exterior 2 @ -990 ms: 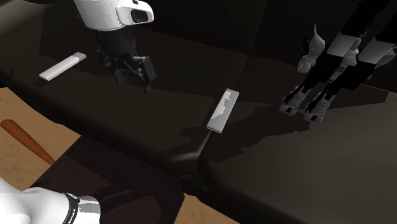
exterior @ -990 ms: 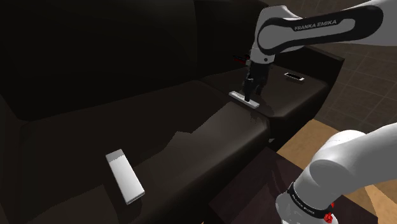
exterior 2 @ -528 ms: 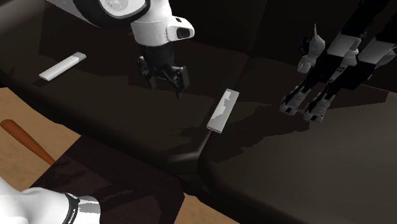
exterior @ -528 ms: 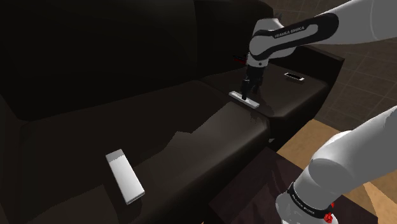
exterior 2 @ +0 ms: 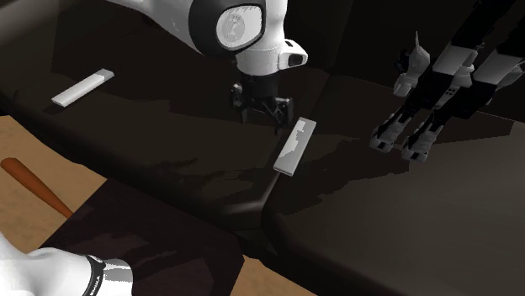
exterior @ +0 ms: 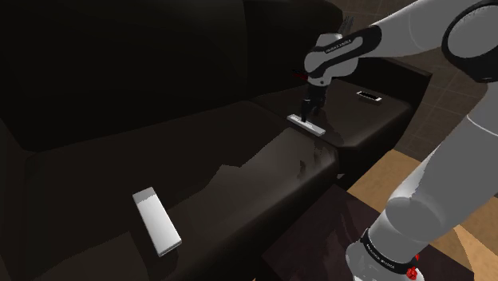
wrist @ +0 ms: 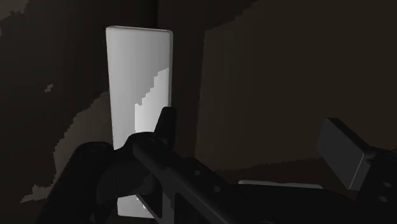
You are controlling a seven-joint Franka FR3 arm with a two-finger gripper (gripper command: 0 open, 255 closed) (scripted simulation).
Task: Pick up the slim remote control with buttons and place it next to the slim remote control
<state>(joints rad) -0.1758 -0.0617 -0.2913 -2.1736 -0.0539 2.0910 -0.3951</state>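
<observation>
The gripper (exterior: 310, 110) hangs low over the dark sofa (exterior: 239, 184), right of centre in the upper part of the shoulder view. The claw is spread wide, with nothing between the fingers. The pale remote (exterior: 306, 124) lies flat on the cushion right below it, at the seam between the two seat cushions. In the wrist view that remote (wrist: 137, 83) sits out beside one finger (wrist: 165, 127), partly hidden behind it and not in the gap. Centre frame in the second exterior view, the gripper (exterior 2: 262, 113) is just left of the remote's upper end. Around it: the far remote (exterior 2: 82, 87) at upper left, well apart; a black-and-white toy figure (exterior 2: 437, 80) standing upper right; a bat (exterior 2: 34, 187) on the wooden floor (exterior 2: 25, 147), lower left. A small flat device (exterior: 369, 97) rests on the far seat cushion, upper right in the shoulder view.
</observation>
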